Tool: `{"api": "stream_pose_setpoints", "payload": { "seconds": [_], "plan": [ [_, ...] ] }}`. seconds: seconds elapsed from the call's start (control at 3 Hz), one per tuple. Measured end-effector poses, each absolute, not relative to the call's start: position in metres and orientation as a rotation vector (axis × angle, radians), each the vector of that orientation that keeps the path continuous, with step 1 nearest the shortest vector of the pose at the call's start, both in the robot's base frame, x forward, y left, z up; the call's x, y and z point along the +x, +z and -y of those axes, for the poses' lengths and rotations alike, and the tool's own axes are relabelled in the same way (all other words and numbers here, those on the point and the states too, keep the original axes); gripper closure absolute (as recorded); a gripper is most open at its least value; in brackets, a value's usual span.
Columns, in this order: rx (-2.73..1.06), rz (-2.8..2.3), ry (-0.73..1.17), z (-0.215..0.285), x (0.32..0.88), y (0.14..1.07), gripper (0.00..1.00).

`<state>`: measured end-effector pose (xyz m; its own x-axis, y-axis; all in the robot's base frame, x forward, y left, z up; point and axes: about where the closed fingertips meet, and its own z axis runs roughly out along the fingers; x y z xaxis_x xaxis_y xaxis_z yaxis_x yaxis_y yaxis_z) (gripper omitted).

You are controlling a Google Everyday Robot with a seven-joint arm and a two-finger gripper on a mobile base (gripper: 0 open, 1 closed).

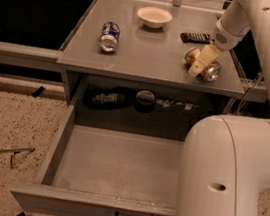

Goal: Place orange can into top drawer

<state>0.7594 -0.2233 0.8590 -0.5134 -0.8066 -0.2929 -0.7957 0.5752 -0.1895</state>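
Dented golden-orange can, on its side near the right edge of the desktop, silver end facing front, gripper directly over it; grey top drawer below, pulled wide open, black handle centred

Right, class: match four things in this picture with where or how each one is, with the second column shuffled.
Column one:
1 orange can
2 white bowl
3 top drawer
4 gripper

Column two:
A pulled open
B down at the orange can
C lying on its side, right of the counter
D upright, at the counter's back

Pairs: 1-C, 2-D, 3-A, 4-B
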Motion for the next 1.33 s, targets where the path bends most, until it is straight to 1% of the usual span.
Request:
{"api": "stream_pose_setpoints", "payload": {
  "seconds": [0.67, 1.0, 1.33],
  "plan": [
    [-1.281, -2.515, -0.044, 0.2319, 0.7636, 0.8410, 0.00],
    [-1.281, -2.515, -0.044, 0.2319, 0.7637, 0.8409, 0.19],
    [-1.281, -2.514, -0.044, 0.2319, 0.7636, 0.8409, 0.42]
  ]
}}
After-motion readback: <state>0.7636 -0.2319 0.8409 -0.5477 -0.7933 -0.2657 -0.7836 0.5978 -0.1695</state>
